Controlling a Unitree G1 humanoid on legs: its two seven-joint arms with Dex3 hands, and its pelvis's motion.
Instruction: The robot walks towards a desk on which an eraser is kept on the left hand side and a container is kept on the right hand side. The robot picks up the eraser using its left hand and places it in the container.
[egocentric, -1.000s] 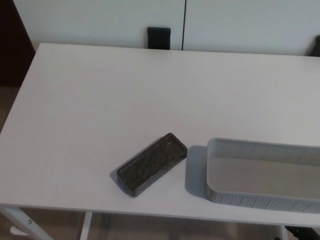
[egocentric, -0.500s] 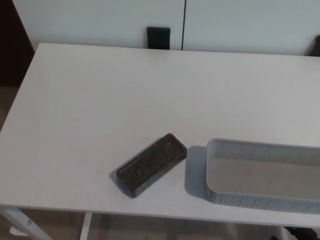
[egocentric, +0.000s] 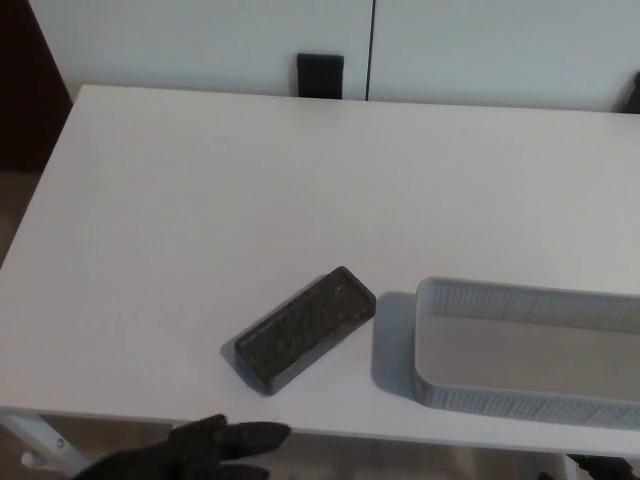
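A dark grey eraser (egocentric: 305, 328) lies flat and slantwise on the white desk (egocentric: 250, 190), close to the front edge. Just to its right stands a grey mesh container (egocentric: 610, 355) with nothing inside; a narrow gap separates the two. My left hand (egocentric: 195, 452) shows at the bottom edge, below the desk's front edge and to the lower left of the eraser, its black fingers (egocentric: 255, 437) spread apart and holding nothing. My right hand shows in part at the bottom right corner.
White wall panels run behind the desk, with a small black object (egocentric: 320, 76) at the far edge. A dark doorway or panel (egocentric: 25, 90) fills the far left. A white desk leg (egocentric: 40, 445) shows at the lower left.
My left hand has risen into view at the bottom edge, below the eraser. The eraser and container have not moved.
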